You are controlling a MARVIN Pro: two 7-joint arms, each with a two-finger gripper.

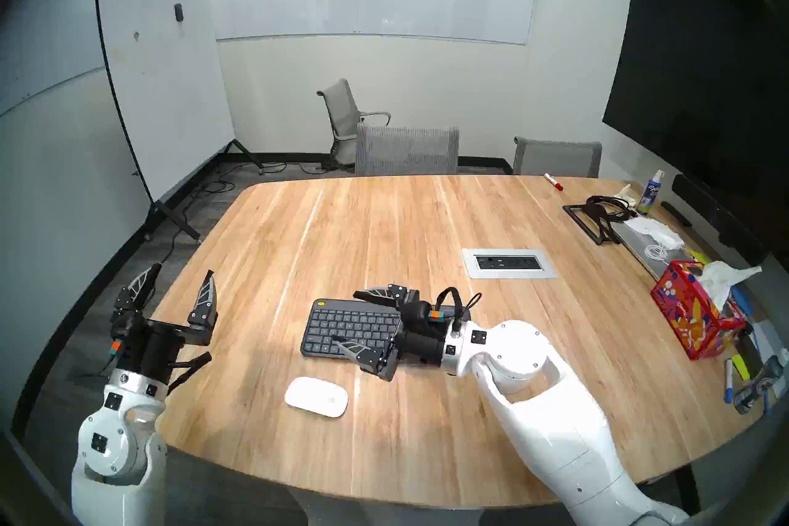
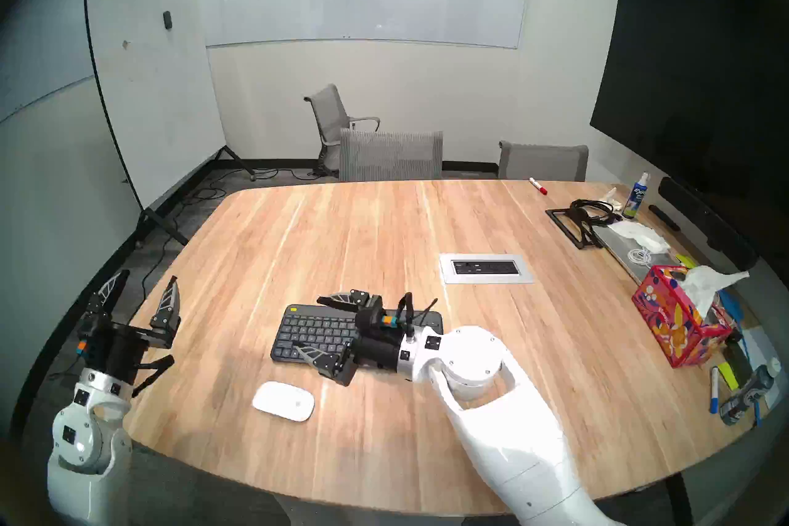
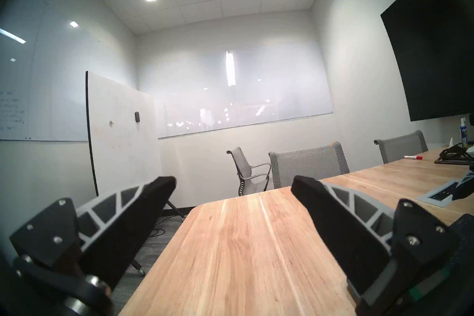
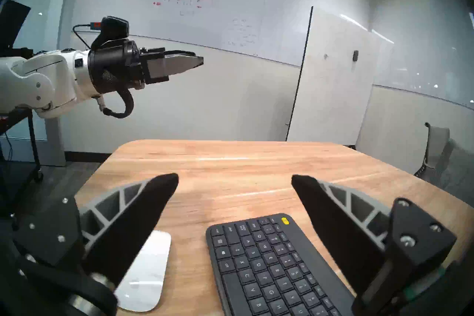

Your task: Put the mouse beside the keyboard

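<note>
The white mouse [image 1: 316, 396] lies on the wooden table [image 1: 384, 222], just in front of the dark grey keyboard [image 1: 348, 328]; a strip of bare wood separates them. It also shows in the right wrist view [image 4: 146, 274] to the left of the keyboard [image 4: 272, 264], which has a yellow corner button. My right gripper [image 1: 346, 316] is open and empty, held low over the keyboard's right part and pointing left. My left gripper [image 1: 181, 277] is open and empty, raised over the table's left edge, far from both things.
A power outlet panel [image 1: 509, 262] is set in the table behind the keyboard. A red tissue box [image 1: 694, 309], markers, cables, a spray bottle and a laptop crowd the right edge. Grey chairs [image 1: 407, 151] stand at the far side. A whiteboard [image 1: 162, 85] stands at the left.
</note>
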